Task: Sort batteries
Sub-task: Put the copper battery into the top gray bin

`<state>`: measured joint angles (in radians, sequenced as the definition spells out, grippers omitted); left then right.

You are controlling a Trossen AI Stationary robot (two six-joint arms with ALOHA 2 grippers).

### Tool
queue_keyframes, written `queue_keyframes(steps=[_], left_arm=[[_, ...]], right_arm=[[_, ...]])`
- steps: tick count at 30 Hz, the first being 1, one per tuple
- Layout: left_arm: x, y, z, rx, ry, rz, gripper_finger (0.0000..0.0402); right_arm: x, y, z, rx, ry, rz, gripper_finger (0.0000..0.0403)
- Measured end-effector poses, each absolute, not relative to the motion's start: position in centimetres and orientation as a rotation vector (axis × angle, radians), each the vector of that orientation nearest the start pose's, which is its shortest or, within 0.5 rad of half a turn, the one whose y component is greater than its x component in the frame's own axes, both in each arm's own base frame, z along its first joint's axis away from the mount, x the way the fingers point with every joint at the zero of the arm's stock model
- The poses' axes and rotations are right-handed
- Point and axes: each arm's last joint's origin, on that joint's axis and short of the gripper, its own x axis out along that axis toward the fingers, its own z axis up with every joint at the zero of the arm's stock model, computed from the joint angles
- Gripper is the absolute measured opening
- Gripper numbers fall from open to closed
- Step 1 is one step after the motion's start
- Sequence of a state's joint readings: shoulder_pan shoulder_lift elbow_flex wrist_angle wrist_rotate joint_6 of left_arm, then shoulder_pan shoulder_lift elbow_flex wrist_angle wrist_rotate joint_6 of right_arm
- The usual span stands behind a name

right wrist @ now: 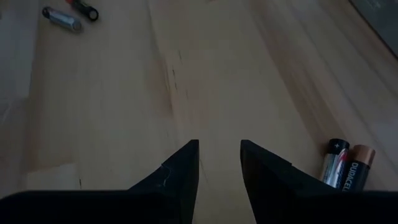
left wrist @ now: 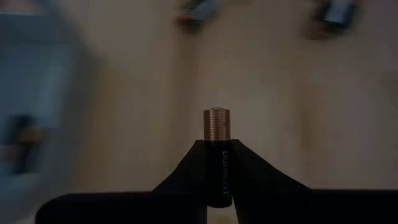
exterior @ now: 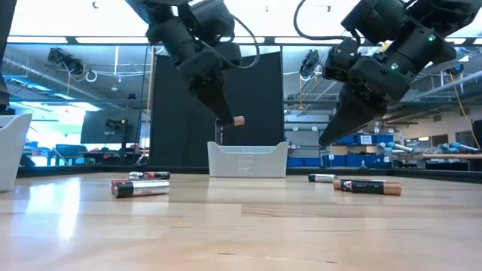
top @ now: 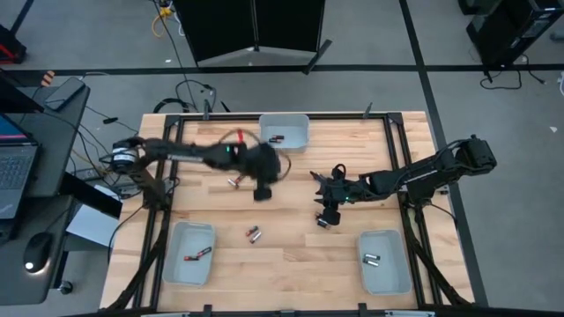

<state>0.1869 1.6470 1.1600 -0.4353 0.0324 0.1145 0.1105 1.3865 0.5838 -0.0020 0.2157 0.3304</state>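
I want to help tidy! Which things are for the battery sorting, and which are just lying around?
For the job: copper-top battery in the left gripper; loose batteries on the table; three pale trays.
Just lying about: laptop, mouse, cables.

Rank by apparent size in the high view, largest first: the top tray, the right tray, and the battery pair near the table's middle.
1. Right tray: clearly the largest.
2. Top tray: smaller than the right one.
3. Battery pair: clearly the smallest.
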Motion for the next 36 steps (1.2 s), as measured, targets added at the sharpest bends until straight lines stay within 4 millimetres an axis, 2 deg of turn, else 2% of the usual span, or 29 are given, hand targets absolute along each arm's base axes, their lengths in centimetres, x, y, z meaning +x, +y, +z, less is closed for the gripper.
queue_keyframes(steps=[6, 10, 13, 16, 21, 25, 28, 36], left_arm=[[34.4, 13.3, 26.4, -0.002, 0.941, 0.212, 0.0043], [35.1, 17.6, 27.6, -0.017, 0.984, 0.267, 0.0043], [36.0, 20.0, 27.2, -0.054, 1.030, 0.279, 0.0043], [36.9, 21.9, 25.7, -0.079, 1.079, 0.254, 0.0043], [38.1, 24.1, 22.2, -0.121, 1.164, 0.231, 0.0043], [38.3, 25.4, 20.0, -0.150, 1.196, 0.237, 0.0043], [38.2, 26.0, 19.3, -0.167, 1.198, 0.238, 0.0043], [38.7, 26.5, 18.7, -0.168, 1.151, 0.228, 0.0043]], right_arm=[[25.1, 2.1, 15.9, 0.201, 0.763, -0.239, 0.0128], [25.1, 2.1, 16.0, 0.202, 0.756, -0.238, 0.0128], [25.2, 2.1, 16.0, 0.206, 0.755, -0.239, 0.0128], [25.1, 2.1, 16.0, 0.220, 0.754, -0.245, 0.0128], [25.1, 2.1, 16.0, 0.219, 0.755, -0.246, 0.0128], [25.1, 2.0, 16.0, 0.214, 0.753, -0.254, 0.0128], [25.1, 2.0, 16.0, 0.212, 0.754, -0.255, 0.0128], [25.1, 2.0, 16.0, 0.199, 0.751, -0.265, 0.0128]])
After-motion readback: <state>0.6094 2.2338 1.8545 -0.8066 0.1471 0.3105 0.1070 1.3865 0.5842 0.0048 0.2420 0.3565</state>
